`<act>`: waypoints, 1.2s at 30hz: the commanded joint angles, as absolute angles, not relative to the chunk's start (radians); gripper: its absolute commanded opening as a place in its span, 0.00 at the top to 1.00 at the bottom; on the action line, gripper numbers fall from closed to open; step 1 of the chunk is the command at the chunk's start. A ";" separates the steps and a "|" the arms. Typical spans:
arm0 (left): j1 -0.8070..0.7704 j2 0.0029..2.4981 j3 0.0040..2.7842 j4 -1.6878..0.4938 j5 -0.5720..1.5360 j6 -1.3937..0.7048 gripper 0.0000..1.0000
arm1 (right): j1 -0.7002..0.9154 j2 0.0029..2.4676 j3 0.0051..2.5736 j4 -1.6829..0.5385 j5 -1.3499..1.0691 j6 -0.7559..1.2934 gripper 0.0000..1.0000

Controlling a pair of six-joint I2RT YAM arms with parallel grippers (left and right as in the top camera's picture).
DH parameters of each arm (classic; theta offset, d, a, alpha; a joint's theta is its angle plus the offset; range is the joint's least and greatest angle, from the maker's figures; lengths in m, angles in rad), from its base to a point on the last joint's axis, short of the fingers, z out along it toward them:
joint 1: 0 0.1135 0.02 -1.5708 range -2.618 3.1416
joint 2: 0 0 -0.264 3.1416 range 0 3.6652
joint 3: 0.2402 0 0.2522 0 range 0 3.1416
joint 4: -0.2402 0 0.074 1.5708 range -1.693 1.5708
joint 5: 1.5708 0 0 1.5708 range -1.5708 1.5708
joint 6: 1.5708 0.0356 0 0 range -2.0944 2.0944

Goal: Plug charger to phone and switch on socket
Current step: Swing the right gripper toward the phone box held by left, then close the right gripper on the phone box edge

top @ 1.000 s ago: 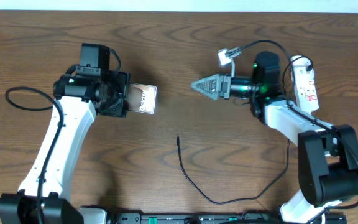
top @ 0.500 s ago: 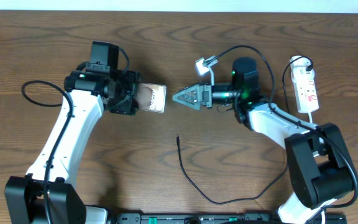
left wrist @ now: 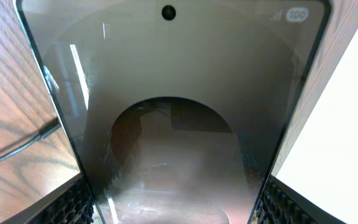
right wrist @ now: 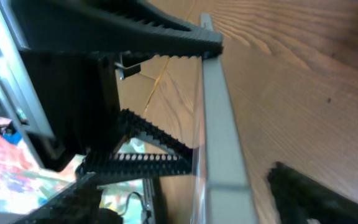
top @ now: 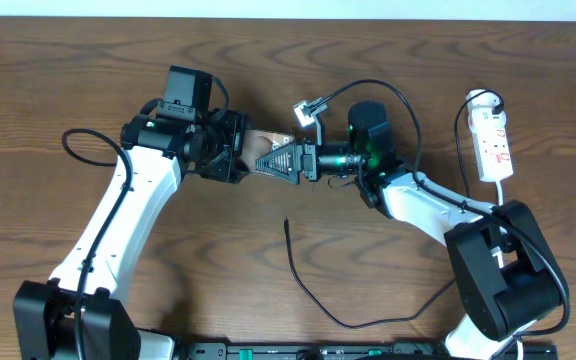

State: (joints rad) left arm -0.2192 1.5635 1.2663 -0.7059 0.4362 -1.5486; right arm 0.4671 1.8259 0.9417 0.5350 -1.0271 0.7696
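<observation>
The phone [top: 268, 139] is held off the table in my left gripper [top: 230, 152], which is shut on its long sides. In the left wrist view the phone's screen [left wrist: 173, 93] fills the frame between the pads [left wrist: 73, 205]. My right gripper [top: 271, 162] is open around the phone's right end. In the right wrist view the phone's grey edge [right wrist: 221, 137] runs between its fingers [right wrist: 316, 193], with a gap at each side. The charger cable [top: 313, 300] lies loose on the table, plug tip [top: 286, 222] below both grippers. The white socket strip [top: 490, 140] lies at the far right.
The wooden table [top: 88, 70] has the two arm bases at its front edge. A thick black robot cable [top: 78, 150] loops left of the left arm. The socket's black lead [top: 463, 240] runs down past the right arm.
My left gripper has carried the phone to the right. My right gripper has moved left to meet it and now reaches over the phone's right end. The charger cable has not moved.
</observation>
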 commanded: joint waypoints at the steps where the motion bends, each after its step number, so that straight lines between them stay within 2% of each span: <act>1: -0.222 1.562 1.279 -0.700 0.490 -1.559 0.93 | 0.481 1.833 0.950 0.535 -1.000 0.774 0.35; 2: -0.222 1.562 1.279 -0.701 0.495 -1.558 0.93 | 0.481 1.833 0.950 0.535 -1.000 0.774 0.44; 4: -0.222 1.562 1.279 -0.701 0.513 -1.558 0.93 | 0.481 1.833 0.950 0.534 -1.000 0.774 0.54; 17: -0.260 1.562 1.279 -0.700 0.495 -1.558 0.93 | 0.486 1.833 0.950 0.533 -0.999 0.773 0.61; 29: -0.261 1.562 1.279 -0.701 0.482 -1.558 0.93 | 0.487 1.833 0.950 0.528 -0.993 0.773 0.77; 36: -0.262 1.562 1.279 -0.701 0.483 -1.557 0.93 | 0.486 1.833 0.950 0.506 -0.984 0.758 0.80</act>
State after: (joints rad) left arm -0.2493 1.5635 1.2663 -0.7067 0.4583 -1.5524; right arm 0.4755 1.8259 0.9417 0.5179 -0.9882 0.7773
